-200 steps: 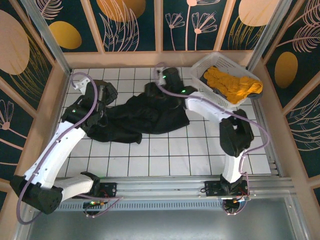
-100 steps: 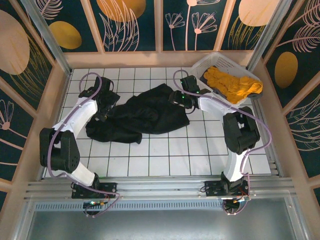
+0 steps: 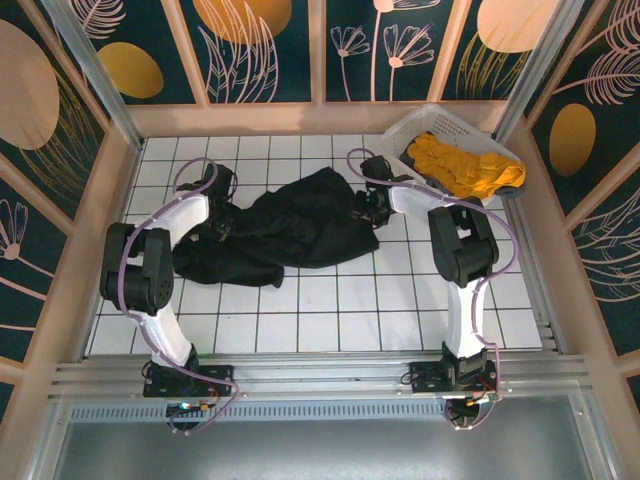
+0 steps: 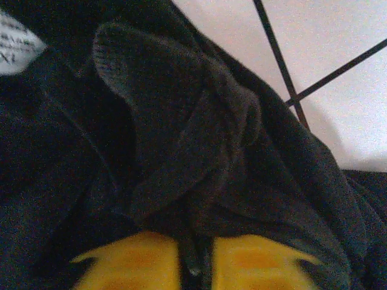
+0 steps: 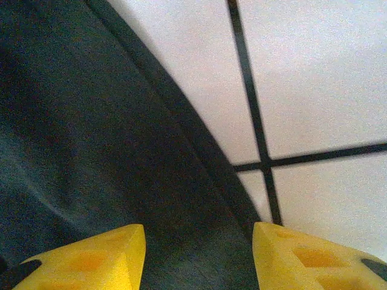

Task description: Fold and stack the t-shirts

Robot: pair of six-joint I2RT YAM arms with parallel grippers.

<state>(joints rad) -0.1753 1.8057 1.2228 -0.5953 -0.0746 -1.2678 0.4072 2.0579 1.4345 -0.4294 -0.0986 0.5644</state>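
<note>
Black t-shirt in the centre of the top view: plain, no print. In the left wrist view it reads as a dull charcoal knit, with a white label at upper left. At upper right, the mustard-orange t-shirt glows against the white lattice of the basket. The table is white tile crossed by a thin dark grid. Arms are white and black, trailing purple cables. Fingers are bright yellow in both wrist views. Walls are dark teal with orange ovals and pale pink plant line-drawings, framed in light wood.
</note>
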